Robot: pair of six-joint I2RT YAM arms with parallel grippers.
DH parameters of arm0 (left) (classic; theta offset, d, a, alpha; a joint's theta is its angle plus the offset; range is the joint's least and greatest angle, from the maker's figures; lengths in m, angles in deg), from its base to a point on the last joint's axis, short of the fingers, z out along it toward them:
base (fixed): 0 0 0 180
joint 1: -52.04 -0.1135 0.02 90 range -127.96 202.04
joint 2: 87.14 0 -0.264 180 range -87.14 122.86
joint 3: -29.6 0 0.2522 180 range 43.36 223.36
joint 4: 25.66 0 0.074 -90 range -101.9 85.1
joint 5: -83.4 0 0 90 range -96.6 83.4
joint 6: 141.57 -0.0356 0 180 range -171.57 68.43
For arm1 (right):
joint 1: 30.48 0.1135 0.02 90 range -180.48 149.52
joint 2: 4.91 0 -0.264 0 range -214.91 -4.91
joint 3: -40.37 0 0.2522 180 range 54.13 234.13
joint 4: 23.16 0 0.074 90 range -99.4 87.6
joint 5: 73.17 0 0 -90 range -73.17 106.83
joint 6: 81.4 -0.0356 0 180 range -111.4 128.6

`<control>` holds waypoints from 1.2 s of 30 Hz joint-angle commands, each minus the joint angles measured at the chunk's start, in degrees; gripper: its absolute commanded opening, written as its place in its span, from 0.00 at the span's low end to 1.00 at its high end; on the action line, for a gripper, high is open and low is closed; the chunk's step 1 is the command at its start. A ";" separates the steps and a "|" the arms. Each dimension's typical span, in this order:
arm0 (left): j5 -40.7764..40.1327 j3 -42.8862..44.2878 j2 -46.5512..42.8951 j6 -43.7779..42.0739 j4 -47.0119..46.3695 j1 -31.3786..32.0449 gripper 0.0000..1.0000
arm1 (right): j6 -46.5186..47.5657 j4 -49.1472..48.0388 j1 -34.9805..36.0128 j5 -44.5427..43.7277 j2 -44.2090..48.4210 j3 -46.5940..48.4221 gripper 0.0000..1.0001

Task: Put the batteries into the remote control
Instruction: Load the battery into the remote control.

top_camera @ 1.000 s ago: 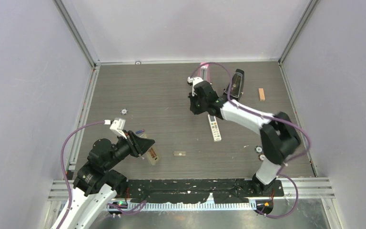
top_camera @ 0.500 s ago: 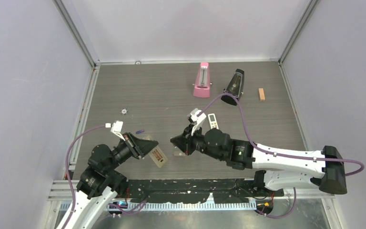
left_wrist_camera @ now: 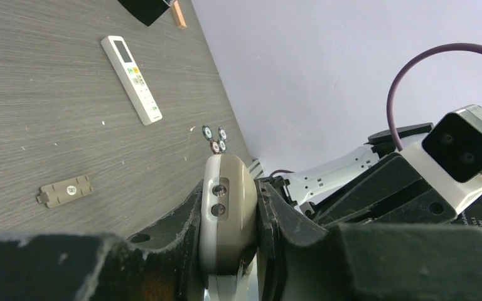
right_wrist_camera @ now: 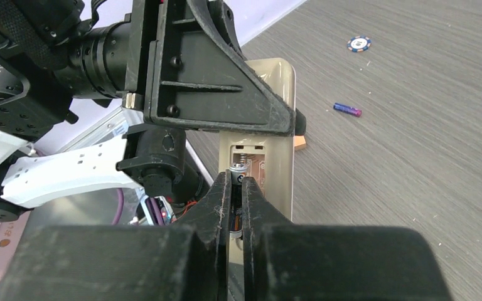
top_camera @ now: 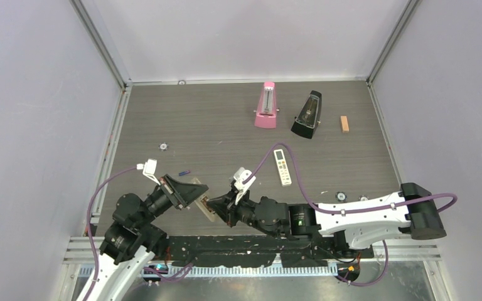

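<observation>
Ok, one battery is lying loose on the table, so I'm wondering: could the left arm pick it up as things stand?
Probably not. The loose battery lies close by, unobstructed, but the left gripper is shut on the remote control, so its jaws are taken.

Left arm [top_camera: 139, 213] bent low, left fingers [left_wrist_camera: 174, 233] clamped, right arm [top_camera: 351, 217] folded sharply, right fingers [right_wrist_camera: 217, 208] pinched

1. The table [top_camera: 163, 119] has a matt grey wood-grain finish.
2. The remote control [right_wrist_camera: 280, 81] has a smooth beige plastic back with a soft sheen.
3. The fingers of the left gripper [left_wrist_camera: 229, 200] are matt black plastic, scuffed at the edges.
4. The battery [right_wrist_camera: 236, 167] in the right gripper [right_wrist_camera: 235, 182] shows a shiny metal cap.
5. The loose battery [right_wrist_camera: 347, 110] has a glossy purple-blue wrap.
</observation>
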 commanded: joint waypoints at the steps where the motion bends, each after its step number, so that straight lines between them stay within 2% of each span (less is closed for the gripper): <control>1: 2.26 0.95 -1.64 1.87 -2.64 -0.26 0.00 | 4.05 -7.92 0.87 -4.79 -1.11 1.89 0.05; 11: 2.71 3.41 -1.12 1.00 1.60 -0.23 0.00 | 7.90 -12.14 1.40 -5.26 -4.08 1.42 0.06; 20: -0.16 7.74 0.26 3.98 11.17 -0.26 0.00 | 10.33 -13.63 1.48 -3.83 -4.75 -0.29 0.05; 36: -0.09 9.52 1.65 6.52 11.76 -0.21 0.00 | 12.45 -13.47 2.13 -0.59 -6.41 -1.27 0.05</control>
